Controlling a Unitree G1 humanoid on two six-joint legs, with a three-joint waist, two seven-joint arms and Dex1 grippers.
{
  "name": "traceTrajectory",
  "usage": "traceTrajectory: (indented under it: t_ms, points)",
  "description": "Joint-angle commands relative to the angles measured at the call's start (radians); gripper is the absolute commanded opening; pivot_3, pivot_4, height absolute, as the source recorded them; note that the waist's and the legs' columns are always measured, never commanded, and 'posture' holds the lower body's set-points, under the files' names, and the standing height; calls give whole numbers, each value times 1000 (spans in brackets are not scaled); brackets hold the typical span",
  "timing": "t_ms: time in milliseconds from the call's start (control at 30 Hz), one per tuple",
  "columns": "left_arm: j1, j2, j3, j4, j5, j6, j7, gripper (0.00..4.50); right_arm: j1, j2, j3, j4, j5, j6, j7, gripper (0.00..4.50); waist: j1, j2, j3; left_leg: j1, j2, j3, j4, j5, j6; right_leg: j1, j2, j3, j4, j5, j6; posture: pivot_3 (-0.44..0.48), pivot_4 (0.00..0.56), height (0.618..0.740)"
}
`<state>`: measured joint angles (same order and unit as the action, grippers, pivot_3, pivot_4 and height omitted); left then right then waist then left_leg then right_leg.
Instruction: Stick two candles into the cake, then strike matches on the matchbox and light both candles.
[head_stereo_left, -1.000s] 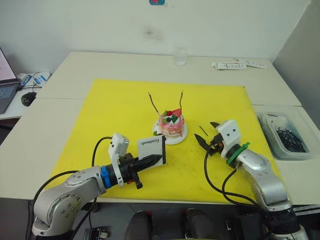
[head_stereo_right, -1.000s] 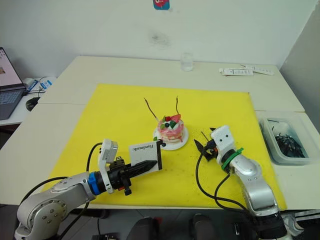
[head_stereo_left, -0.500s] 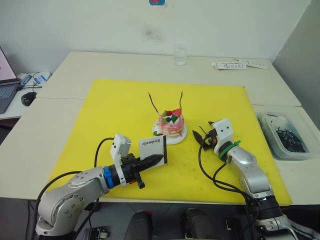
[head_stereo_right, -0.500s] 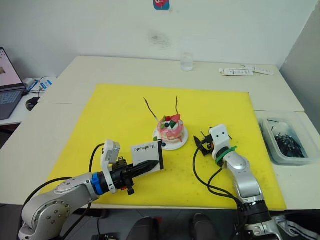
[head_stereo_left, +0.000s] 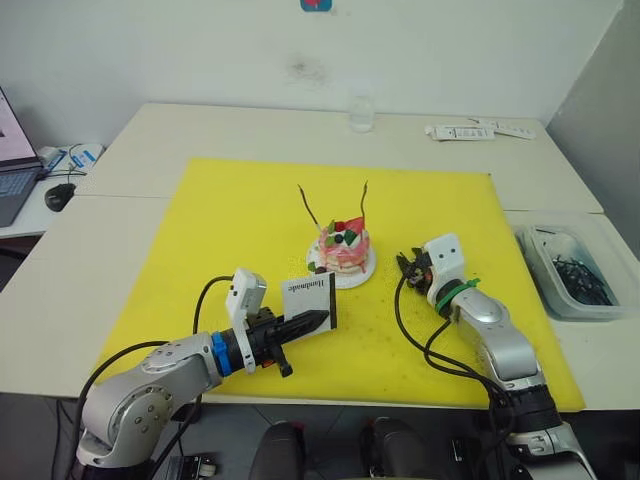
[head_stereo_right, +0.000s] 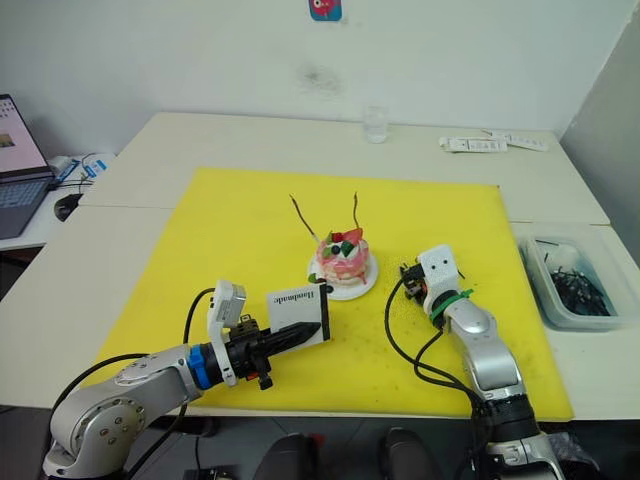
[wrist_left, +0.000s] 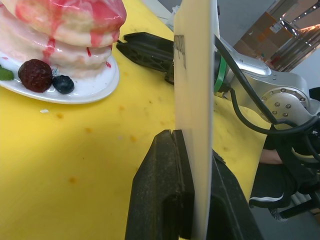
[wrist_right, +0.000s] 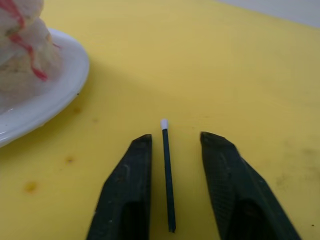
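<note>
Reaching in toward the cake's plate, the right gripper (wrist_right: 170, 165) has moved from the near-right part of the yellow mat (head_stereo_left: 240, 220) over the last second and now sits low just right of the cake (head_stereo_left: 343, 247), its jaws closing and straddling a match (wrist_right: 167, 177) that lies flat on the mat. That puts the pick-up close: the match is between the fingers but not yet pinched. It is a thin dark stick with a small pale head, pointing away from the wrist, apart from the white plate (wrist_right: 55, 95).

The left gripper (wrist_left: 192, 165) has edged slightly toward the cake and stays clenched on the matchbox (head_stereo_left: 310, 299), a flat white box with black lettering, held upright on edge just near-left of the plate. Both candles (head_stereo_left: 308, 207) already stand in the cake, thin, dark and slightly curved, unlit. A clear bin (head_stereo_left: 570, 270) rests on the worktop (head_stereo_left: 150, 130) at far right.
</note>
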<state>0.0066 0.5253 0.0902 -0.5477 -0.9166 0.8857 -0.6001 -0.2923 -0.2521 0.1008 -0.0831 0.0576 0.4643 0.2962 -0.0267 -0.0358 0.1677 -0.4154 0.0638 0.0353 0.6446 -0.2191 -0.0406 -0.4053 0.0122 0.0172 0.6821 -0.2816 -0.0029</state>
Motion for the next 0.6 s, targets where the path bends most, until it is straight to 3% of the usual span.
traceTrajectory:
  t_ms: [33,433,600]
  points:
    - [-10,7,-4,-8,7,-21,-6,0,12,9,-7,-38,-6,52,-20,7,0,0,0,0,0,0,0,0,0,0,0,0,0,0,0,0,150,740]
    - [-34,-14,-13,15,5,-4,15,0,24,30,-31,-142,45,44,1,7,0,0,0,0,0,0,-1,0,0,-1,0,0,0,0,0,0,150,740]
    - [-60,-28,-22,31,-10,12,28,0,51,-4,-47,-282,107,94,58,7,0,1,1,-1,0,0,-1,0,0,-1,0,0,0,0,0,0,150,740]
